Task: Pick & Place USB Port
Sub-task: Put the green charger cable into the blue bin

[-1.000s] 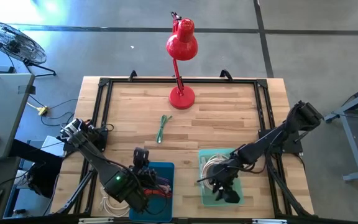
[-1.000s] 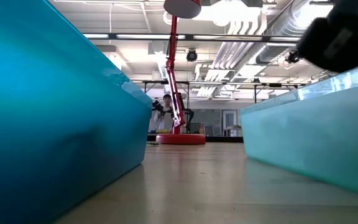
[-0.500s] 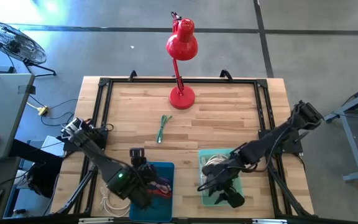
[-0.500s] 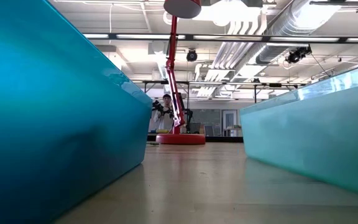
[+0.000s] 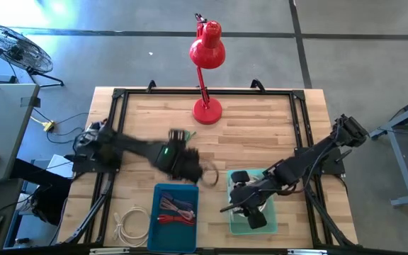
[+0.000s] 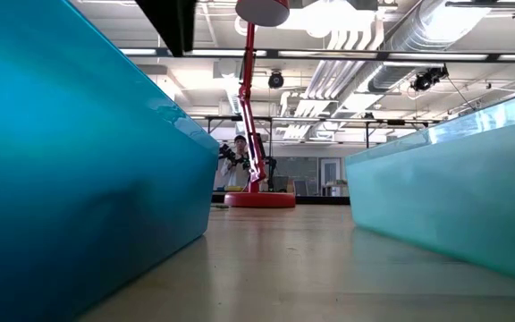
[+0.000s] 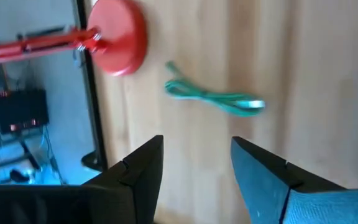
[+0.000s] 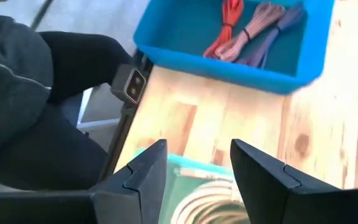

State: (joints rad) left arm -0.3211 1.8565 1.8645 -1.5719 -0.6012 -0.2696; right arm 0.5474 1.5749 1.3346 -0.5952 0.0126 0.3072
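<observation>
My left gripper (image 5: 193, 170) hangs open over the middle of the table, blurred in the high view; its wrist view shows bare wood between the fingers (image 7: 194, 140). Beyond it, a green cable (image 7: 213, 98) lies flat on the wood. My right gripper (image 5: 246, 212) stands open above the teal bin (image 5: 266, 221), which holds a white coiled cable (image 8: 201, 208). The blue bin (image 5: 174, 212) holds red, pink and purple cable bundles (image 8: 253, 22). I cannot make out a USB port as such.
A red desk lamp stands on its round base (image 5: 207, 110) at the far middle of the table. A loose white cable (image 5: 129, 225) lies left of the blue bin. A person in dark clothes (image 8: 30, 93) is at the table's near edge. A black frame (image 5: 119, 95) rims the tabletop.
My left gripper has swung from above the blue bin toward the far right, out over the middle of the table, and has rolled somewhat; the blue bin's cables now show. My right gripper has risen above the teal bin and turned.
</observation>
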